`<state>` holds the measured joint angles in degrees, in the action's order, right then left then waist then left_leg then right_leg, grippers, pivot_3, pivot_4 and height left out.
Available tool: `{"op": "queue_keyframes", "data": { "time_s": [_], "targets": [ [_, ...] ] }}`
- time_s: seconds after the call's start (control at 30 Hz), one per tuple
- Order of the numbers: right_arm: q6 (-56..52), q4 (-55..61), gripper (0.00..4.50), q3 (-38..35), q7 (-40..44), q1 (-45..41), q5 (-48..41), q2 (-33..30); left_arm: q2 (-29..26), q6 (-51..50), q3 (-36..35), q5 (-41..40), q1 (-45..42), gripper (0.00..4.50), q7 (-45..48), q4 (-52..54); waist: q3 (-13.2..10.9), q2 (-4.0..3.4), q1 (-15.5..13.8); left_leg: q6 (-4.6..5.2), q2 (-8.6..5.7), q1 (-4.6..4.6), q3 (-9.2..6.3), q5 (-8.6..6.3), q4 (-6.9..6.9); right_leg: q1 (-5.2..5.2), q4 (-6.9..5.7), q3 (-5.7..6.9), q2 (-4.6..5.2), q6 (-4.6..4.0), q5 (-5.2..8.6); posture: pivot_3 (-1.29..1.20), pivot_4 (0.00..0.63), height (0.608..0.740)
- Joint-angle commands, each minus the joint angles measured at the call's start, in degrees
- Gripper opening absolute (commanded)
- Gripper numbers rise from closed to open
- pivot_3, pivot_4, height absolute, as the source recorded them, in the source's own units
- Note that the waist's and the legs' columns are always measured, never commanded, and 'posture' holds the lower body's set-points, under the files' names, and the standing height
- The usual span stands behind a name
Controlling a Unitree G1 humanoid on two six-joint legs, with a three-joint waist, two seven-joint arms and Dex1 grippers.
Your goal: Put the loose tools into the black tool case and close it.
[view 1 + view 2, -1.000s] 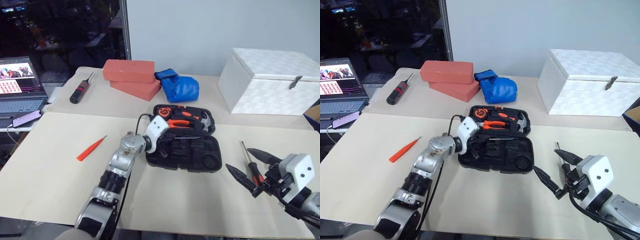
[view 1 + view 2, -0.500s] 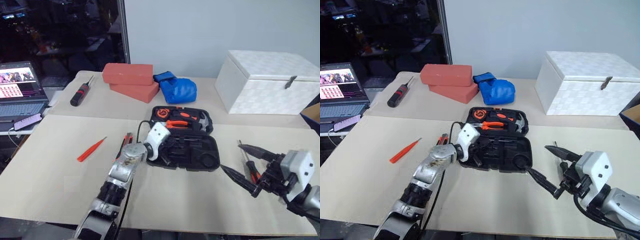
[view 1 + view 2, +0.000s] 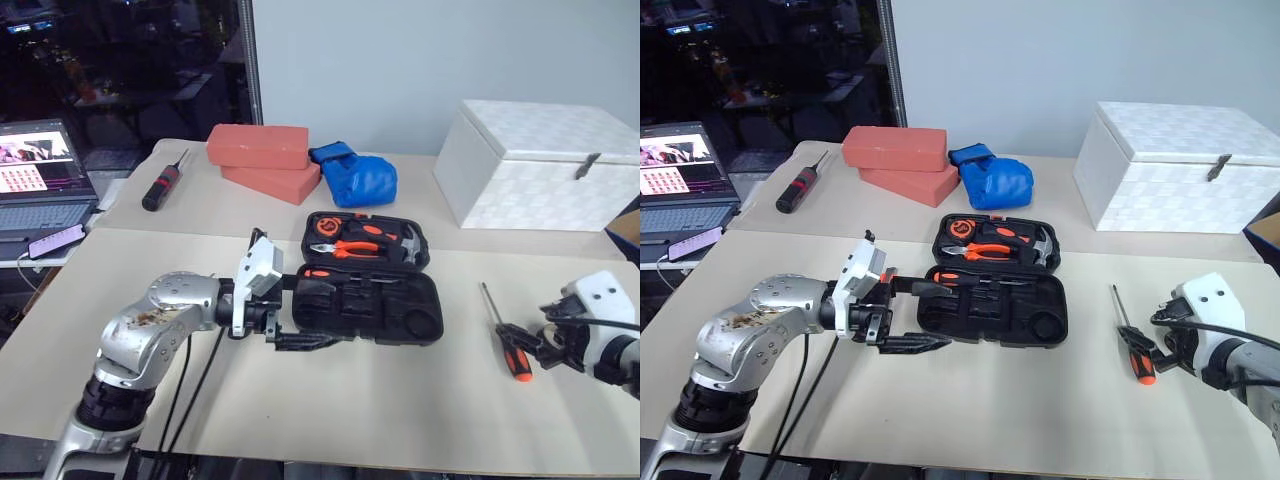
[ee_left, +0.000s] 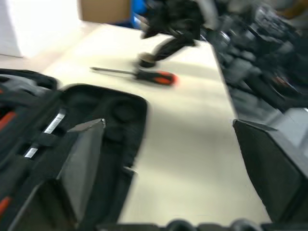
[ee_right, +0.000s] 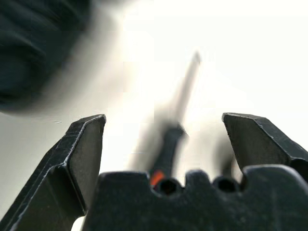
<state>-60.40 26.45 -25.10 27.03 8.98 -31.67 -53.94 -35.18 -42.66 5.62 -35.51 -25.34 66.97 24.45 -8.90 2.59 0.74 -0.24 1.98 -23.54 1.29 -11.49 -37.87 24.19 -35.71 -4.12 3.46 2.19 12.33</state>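
No readable brand or label on any item. The black tool case lies open mid-table, pliers and hammer in its far half. Left gripper points sideways at the case's near-left corner, fingers spread, holding nothing. Right gripper is tipped down over a loose screwdriver lying on the table right of the case, fingers spread on either side of it.

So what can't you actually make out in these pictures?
- Screwdriver: right wrist view, blurred; tip type unreadable.
- Case: head views, tools in its recesses too small to identify.
- Laptop: cut off by the edge.
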Motion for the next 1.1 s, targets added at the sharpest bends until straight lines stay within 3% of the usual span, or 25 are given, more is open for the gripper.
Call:
{"op": "queue_keyframes", "data": {
  "time_s": [0.03,0.2,0.37,0.47,0.6,0.73,0.83,0.93,1.1],
  "targets": [
    [-3.4,-4.8,4.25,2.8,0.0,-2.2,1.1,-0.2,-0.3,1.4,1.4,-0.6,-2.3,4.47,0.6,1.1,0.0,-0.08,-0.1,0.0,-0.01,-0.08,-0.01,0.0,0.0,0.04,0.0,0.0,0.01,0.02,0.01,0.0,0.15,0.74],
    [-2.4,-8.4,2.8,3.9,0.7,-3.3,2.5,0.1,-0.3,1.7,1.9,-0.8,-2.5,4.5,-0.5,0.4,0.0,-0.09,0.2,0.05,-0.01,-0.25,0.01,-0.02,0.0,0.08,0.13,-0.01,0.0,0.13,0.06,0.0,0.15,0.74],
    [-0.1,-6.1,1.03,0.7,3.5,-1.9,2.6,-1.3,1.4,3.7,0.3,-0.6,-1.2,4.5,-3.8,0.1,-0.1,-0.1,0.1,0.12,0.0,-0.28,-0.01,-0.06,0.05,0.09,0.13,0.0,-0.04,0.21,0.11,0.0,0.15,0.74],
    [2.4,-3.3,0.97,-1.6,6.5,-1.1,2.1,-2.1,1.0,5.3,-0.3,-1.3,-0.2,4.5,-2.8,-0.6,-0.1,-0.12,0.1,0.12,-0.01,-0.28,-0.01,-0.06,0.04,0.08,0.13,-0.01,-0.04,0.21,0.11,0.0,0.15,0.74],
    [5.9,3.6,0.97,-0.7,13.9,-7.1,-1.1,-7.2,-1.5,4.8,-5.2,-4.8,2.7,4.5,-2.6,0.8,-0.2,-0.33,1.0,0.12,0.01,-0.21,0.04,-0.06,0.03,0.1,0.05,-0.05,-0.04,0.2,0.1,0.0,0.15,0.74],
    [14.3,1.9,0.97,14.4,21.0,-18.9,4.2,-12.9,-3.6,3.0,-11.0,-8.6,8.9,4.5,-4.7,3.2,-0.4,-0.35,1.8,0.11,0.06,0.01,0.03,-0.06,0.04,0.06,-0.05,-0.03,-0.04,0.15,0.12,0.0,0.15,0.74],
    [21.6,-4.9,0.97,29.6,26.5,-32.3,12.4,-10.4,-4.9,3.5,-14.6,-9.3,14.1,4.5,-6.1,4.2,-0.6,-0.13,1.9,0.1,0.13,0.07,0.03,-0.07,0.07,0.09,-0.04,0.05,-0.04,0.06,0.17,0.0,0.15,0.74],
    [30.6,-14.1,0.97,40.1,31.1,-40.4,21.4,-6.9,-5.3,4.4,-16.4,-8.9,17.1,4.5,-7.1,5.0,-0.9,-0.1,1.6,0.1,0.06,-0.08,0.09,-0.07,0.07,0.16,0.01,0.0,0.04,0.07,0.16,0.0,0.15,0.74],
    [38.6,-25.7,0.97,46.4,35.4,-47.9,28.1,-1.8,-6.6,4.1,-18.4,-10.0,18.9,4.5,-7.7,6.6,-1.1,-0.1,0.7,0.1,0.01,-0.68,0.08,-0.07,0.06,0.67,0.01,0.02,0.04,0.26,0.07,0.0,0.15,0.74]
  ]
}}
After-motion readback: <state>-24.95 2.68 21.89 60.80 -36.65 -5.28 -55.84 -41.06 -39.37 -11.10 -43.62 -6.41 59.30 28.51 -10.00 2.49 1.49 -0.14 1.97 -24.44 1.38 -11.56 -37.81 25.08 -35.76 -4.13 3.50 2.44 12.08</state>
